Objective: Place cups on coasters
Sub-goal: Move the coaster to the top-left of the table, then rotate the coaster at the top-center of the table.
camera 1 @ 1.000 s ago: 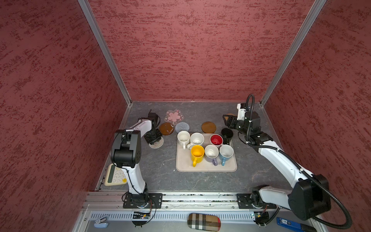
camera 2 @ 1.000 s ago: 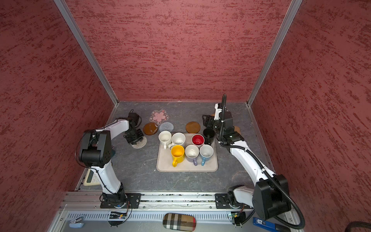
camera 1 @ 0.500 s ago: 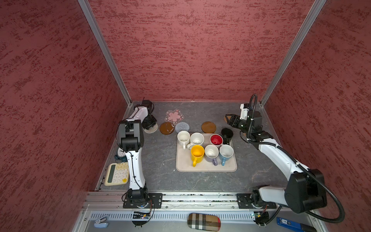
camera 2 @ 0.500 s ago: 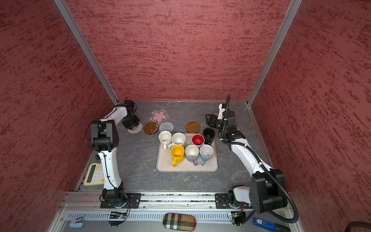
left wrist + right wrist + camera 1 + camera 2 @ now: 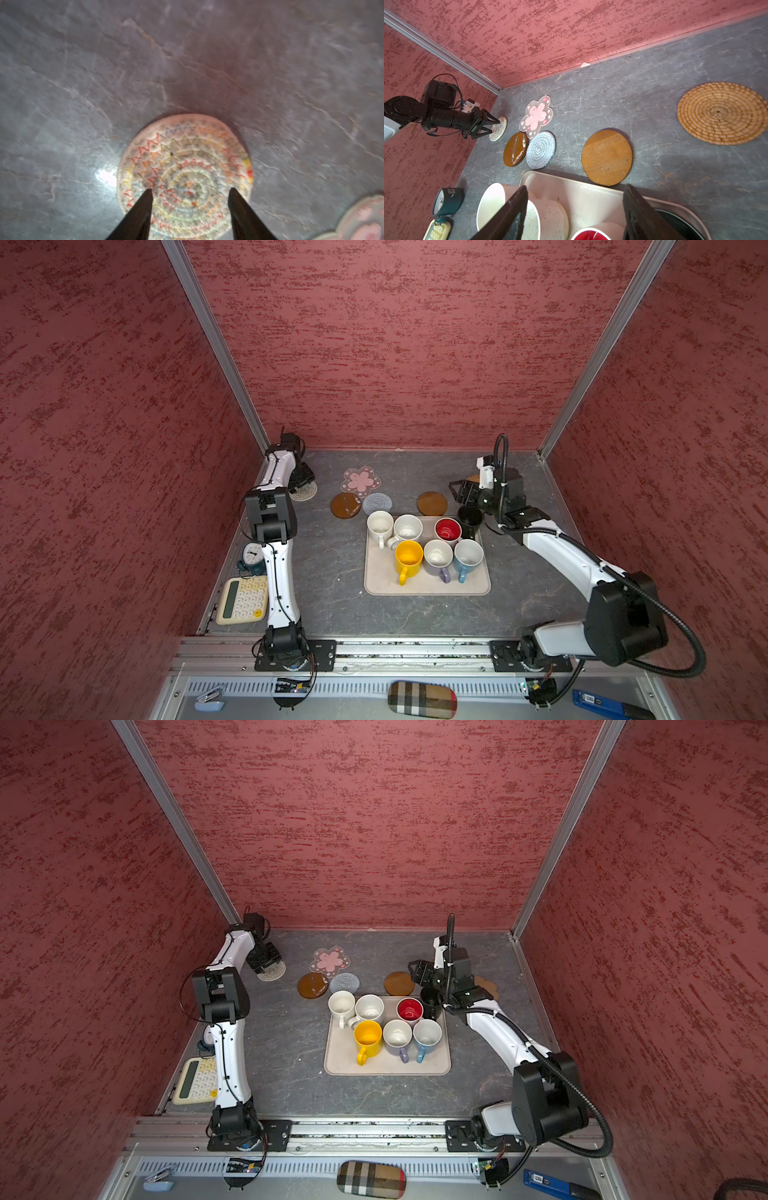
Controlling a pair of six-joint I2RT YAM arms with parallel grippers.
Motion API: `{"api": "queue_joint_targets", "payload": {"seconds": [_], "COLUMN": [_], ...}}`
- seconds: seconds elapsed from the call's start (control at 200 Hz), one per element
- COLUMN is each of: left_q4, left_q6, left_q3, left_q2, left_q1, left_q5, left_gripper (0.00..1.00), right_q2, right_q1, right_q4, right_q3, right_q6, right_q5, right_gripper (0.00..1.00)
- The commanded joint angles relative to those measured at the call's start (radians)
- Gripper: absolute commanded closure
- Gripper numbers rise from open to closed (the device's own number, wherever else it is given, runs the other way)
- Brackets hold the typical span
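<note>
L gripper (image 5: 190,189) just let go: jaws now apart over beige woven coaster (image 5: 187,158), shifted toward far-left corner, lying flat. R gripper (image 5: 576,186) open, empty, above tray (image 5: 382,585). Cups (image 5: 409,558) all on tray, none placed yet.

Prob. lab: red-walled booth (image 5: 395,344), mounting rail (image 5: 395,649)

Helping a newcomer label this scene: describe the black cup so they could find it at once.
Find the beige tray in the middle of the grey table. Go to its far right corner, by the right arm. The black cup stands there next to the red-lined cup; it is the only dark one among seven.
</note>
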Motion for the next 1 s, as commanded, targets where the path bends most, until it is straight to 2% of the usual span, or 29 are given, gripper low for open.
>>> {"api": "queue_joint_targets", "payload": {"seconds": [0.0, 0.11, 0.271, 0.366, 0.471, 0.541, 0.596, 0.807, 0.997], "left_q4": [-0.005, -0.001, 0.054, 0.067, 0.093, 0.109, 0.110, 0.092, 0.091], "left_q6": [0.032, 0.023, 0.062, 0.068, 0.082, 0.082, 0.086, 0.057, 0.061], "left_q3": [0.039, 0.034, -0.037, -0.048, -0.062, -0.067, -0.052, -0.015, -0.020], "left_q2": [-0.049, -0.113, -0.235, -0.255, -0.243, -0.224, -0.201, -0.111, -0.072], "left_q1": [-0.004, -0.017, -0.095, -0.143, -0.188, -0.216, -0.239, -0.277, -0.289], "left_q5": [0.052, 0.081, 0.047, 0.039, 0.061, 0.071, 0.065, 0.041, 0.024], "left_gripper": [0.25, 0.20, 0.22, 0.31, 0.56, 0.62, 0.61, 0.39, 0.34], "right_q2": [0.018, 0.025, 0.009, -0.009, -0.045, -0.080, -0.113, -0.212, -0.247], "right_q1": [0.020, 0.038, 0.045, 0.045, 0.044, 0.044, 0.044, 0.045, 0.045], "right_q4": [0.019, -0.013, -0.068, -0.118, -0.176, -0.204, -0.216, -0.243, -0.257], "right_q3": [0.055, 0.096, 0.136, 0.152, 0.153, 0.132, 0.108, 0.017, -0.024], "right_q6": [0.021, 0.014, -0.011, -0.036, -0.051, -0.052, -0.052, -0.061, -0.071], "right_q5": [0.000, 0.006, 0.020, 0.029, 0.039, 0.042, 0.045, 0.066, 0.073], "right_gripper": [0.24, 0.22, 0.22, 0.23, 0.28, 0.29, 0.29, 0.23, 0.19]}}
